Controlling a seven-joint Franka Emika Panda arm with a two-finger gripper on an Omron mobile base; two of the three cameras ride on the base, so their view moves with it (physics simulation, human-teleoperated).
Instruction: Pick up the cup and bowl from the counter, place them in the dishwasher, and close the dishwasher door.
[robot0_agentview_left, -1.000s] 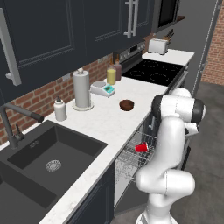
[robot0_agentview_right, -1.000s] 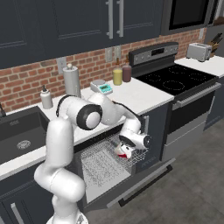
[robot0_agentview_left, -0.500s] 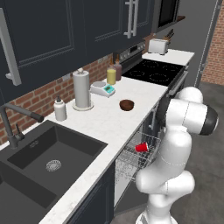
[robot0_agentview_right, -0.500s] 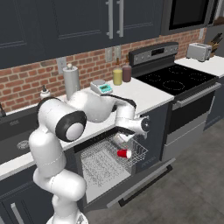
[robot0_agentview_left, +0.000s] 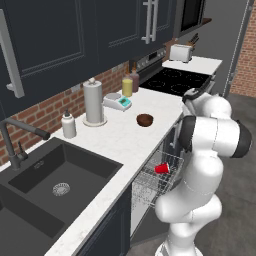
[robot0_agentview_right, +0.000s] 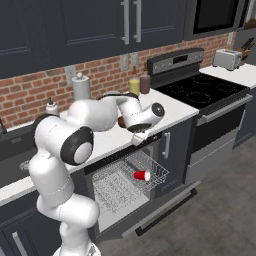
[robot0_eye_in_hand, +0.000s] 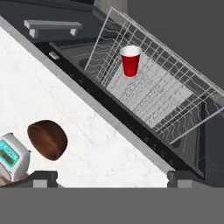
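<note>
- Your cup (robot0_eye_in_hand: 130, 60) is bright red and smooth like plastic. It's slightly tapered, has no handle, and its pale inside shows at the rim. It's sitting in the rack (robot0_eye_in_hand: 175, 98), well past the fingertips (robot0_eye_in_hand: 43, 178) and across the counter edge from them.
- In the right base view the cup (robot0_agentview_right: 142, 175) looks tipped on its side. From the hand view you can't really tell how it's resting.
- The bowl (robot0_eye_in_hand: 47, 139) is dark brown, round and matte. It's on the counter (robot0_eye_in_hand: 100, 148), just above the left-hand fingertip in the hand view, near but not touching.
- The counter is white stone with faint grey marbling. The rack is thin silver wire, pulled out over the door (robot0_agentview_right: 150, 215), which is flat, dark and dropped open.
- Your gripper (robot0_eye_in_hand: 111, 178) has its fingers spread wide with nothing between them. You only see the dark tips, the rest is cut off at the bottom.
- A teal and white scale (robot0_eye_in_hand: 12, 156) is beside the bowl, cut off by the frame edge.
- From the left base view the arm (robot0_agentview_left: 210, 140) hides the gripper and part of the rack.
- The dishwasher (robot0_eye_in_hand: 87, 57) interior shows a pale grey, speckled surface below the rack.
</note>
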